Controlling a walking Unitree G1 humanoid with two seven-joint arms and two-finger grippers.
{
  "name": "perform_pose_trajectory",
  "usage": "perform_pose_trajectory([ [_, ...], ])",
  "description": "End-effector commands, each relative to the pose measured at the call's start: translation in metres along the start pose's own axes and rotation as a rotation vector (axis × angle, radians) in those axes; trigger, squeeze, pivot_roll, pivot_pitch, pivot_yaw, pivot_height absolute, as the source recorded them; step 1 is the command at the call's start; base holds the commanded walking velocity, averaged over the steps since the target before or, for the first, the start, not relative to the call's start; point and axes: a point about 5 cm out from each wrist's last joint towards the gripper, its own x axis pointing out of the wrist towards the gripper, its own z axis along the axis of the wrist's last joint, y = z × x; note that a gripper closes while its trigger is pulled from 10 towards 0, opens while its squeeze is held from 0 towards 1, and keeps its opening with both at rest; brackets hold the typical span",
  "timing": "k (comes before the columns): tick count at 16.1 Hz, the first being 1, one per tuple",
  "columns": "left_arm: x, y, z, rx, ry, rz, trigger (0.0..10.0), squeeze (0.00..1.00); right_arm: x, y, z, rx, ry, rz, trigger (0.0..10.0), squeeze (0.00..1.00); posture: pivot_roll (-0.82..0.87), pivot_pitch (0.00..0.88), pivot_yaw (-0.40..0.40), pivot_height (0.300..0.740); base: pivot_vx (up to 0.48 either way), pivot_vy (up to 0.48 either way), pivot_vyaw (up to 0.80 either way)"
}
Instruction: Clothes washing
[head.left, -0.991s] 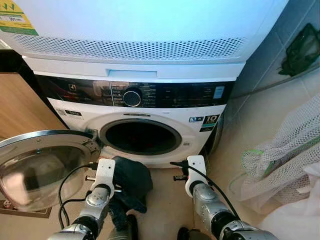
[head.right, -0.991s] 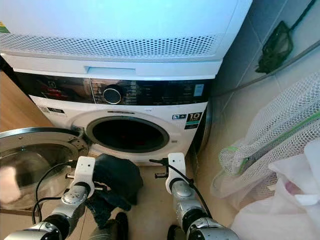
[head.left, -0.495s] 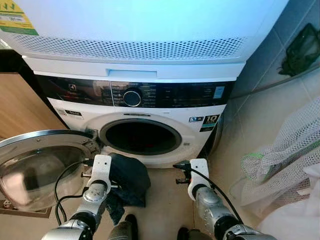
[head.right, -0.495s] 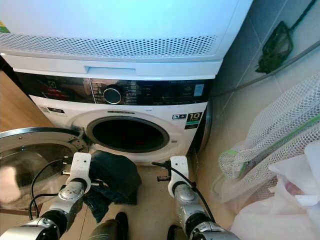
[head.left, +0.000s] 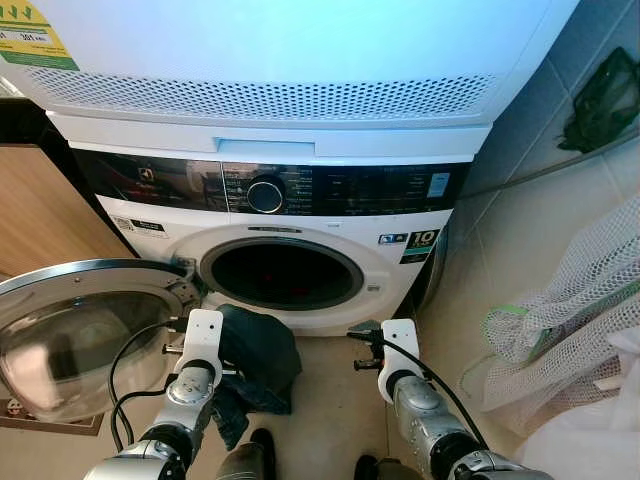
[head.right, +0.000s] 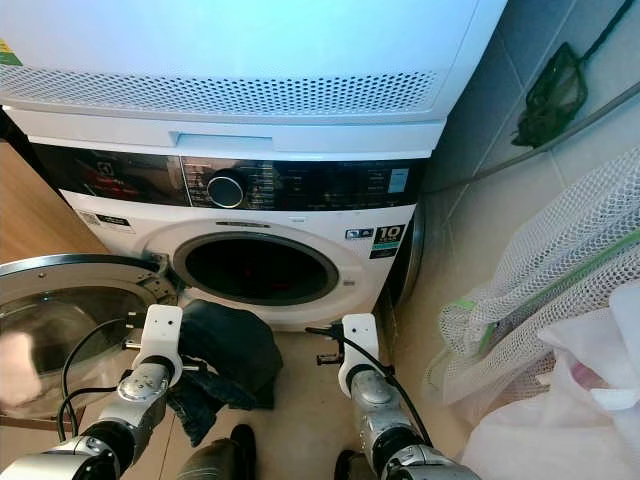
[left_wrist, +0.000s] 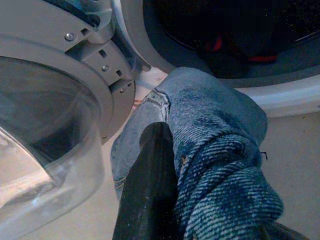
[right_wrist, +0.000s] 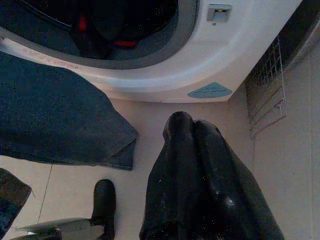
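Jeans (head.left: 258, 352), one dark denim piece, hang bunched in my left claw (left_wrist: 165, 165), just below the open drum (head.left: 280, 273) and beside the door (head.left: 85, 335), which swings out on the left. I judge the denim soft but rather heavy, not slippery and not fragile; it will sag and drag on the rim, so the best hold is on a thick fold or the waistband, as the fingers (left_wrist: 150, 190) pinch it now. Inside the drum I see dark laundry with something red; how many pieces I cannot tell. My right claw (right_wrist: 197, 175) is closed and holds nothing, near the washer (head.left: 300, 215) front. Mesh bags hang at the far right.
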Motion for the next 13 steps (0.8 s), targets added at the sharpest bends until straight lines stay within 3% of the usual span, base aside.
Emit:
perform_pose_trajectory([
  [1, -0.0023, 0.0031, -0.0048, 0.002, 0.000, 0.016, 10.0, 0.00, -0.0015, 0.0006, -0.0073, 0.003, 0.026, -0.001, 10.0, 0.00, 0.08, 0.200, 0.010, 0.740, 0.000, 0.000, 0.00],
  [13, -0.0003, 0.0034, 0.0028, -0.008, -0.035, 0.027, 10.0, 0.00, 0.0007, 0.0063, -0.0026, -0.002, 0.048, -0.003, 10.0, 0.00, 0.08, 0.238, 0.012, 0.740, 0.000, 0.000, 0.00],
])
